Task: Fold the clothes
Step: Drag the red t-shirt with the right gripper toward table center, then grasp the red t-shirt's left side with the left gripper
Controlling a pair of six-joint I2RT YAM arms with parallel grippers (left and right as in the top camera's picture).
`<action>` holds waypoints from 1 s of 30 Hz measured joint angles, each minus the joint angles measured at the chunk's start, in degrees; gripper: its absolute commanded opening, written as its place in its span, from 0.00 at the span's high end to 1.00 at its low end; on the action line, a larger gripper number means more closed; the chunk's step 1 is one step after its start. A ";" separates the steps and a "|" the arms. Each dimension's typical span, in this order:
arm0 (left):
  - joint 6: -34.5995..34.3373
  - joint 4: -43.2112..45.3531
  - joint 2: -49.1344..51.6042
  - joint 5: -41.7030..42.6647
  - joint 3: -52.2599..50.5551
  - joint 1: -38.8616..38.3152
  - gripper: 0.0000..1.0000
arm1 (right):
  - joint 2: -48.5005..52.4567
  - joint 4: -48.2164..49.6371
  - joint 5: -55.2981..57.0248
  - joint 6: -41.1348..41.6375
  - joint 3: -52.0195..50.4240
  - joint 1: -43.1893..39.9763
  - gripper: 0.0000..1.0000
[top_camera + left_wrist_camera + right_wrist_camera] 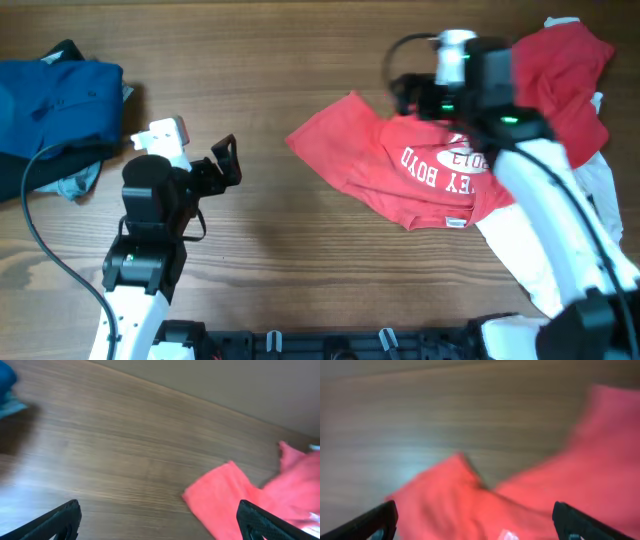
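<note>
Soft, even light fills the overhead view, the right arm [535, 175] slightly smeared; the right wrist view is heavily motion-blurred, its red T-shirt [545, 495] shapeless, while the left wrist view shows a dark shadow [15, 435] on the table [130, 455].

My left arm [150, 210] is mostly black housing above a white lower link, topped by a white block [163, 137] with a small red-orange mark. A thin black cable [28, 205] trails off its side in a long curve. My right arm [560, 210] has a long white link and black joints with green lights glowing, plus a white cylinder [456, 48] at the wrist and a black cable loop [393, 58] beside it. Through the wrist cameras I see only matte black, wedge-shaped tips: left fingertips [60, 521], right fingertips [374, 520].
</note>
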 measured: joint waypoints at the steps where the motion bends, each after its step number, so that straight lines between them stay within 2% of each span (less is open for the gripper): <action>1: 0.00 0.74 0.50 2.23 0.02 0.00 0.00 | -1.57 -4.26 0.79 0.74 0.26 -3.61 0.00; 4: -3.91 2.99 6.45 8.55 0.31 0.00 0.00 | -2.38 -14.58 2.19 1.75 0.20 -12.02 0.00; 6: -8.20 5.14 11.89 10.47 0.28 -0.46 0.00 | -2.38 -17.29 2.32 2.16 0.20 -15.43 0.00; 9: -14.67 14.38 23.96 12.85 0.57 -6.62 0.00 | -2.38 -19.69 2.51 3.19 0.20 -19.08 0.00; 17: -27.85 33.70 43.71 14.36 0.74 -22.51 0.00 | -2.38 -21.05 2.49 3.45 0.20 -19.23 0.00; 21: -29.20 35.50 48.00 11.89 1.25 -28.09 0.01 | -2.38 -21.07 2.49 3.65 0.20 -19.23 0.00; 22: -29.22 35.82 48.26 11.10 1.40 -28.96 0.03 | -2.38 -21.11 2.49 3.65 0.20 -19.23 0.00; 24: -29.35 36.06 48.83 9.51 1.90 -30.91 0.20 | -2.38 -21.18 2.49 3.65 0.20 -19.23 0.00; 27: -29.88 37.38 50.40 4.46 2.19 -33.44 0.35 | -2.38 -21.46 2.49 3.65 0.20 -19.23 0.00; 30: -30.58 39.45 51.65 -0.33 2.12 -34.18 0.54 | -2.38 -21.99 2.47 3.65 0.20 -19.23 0.00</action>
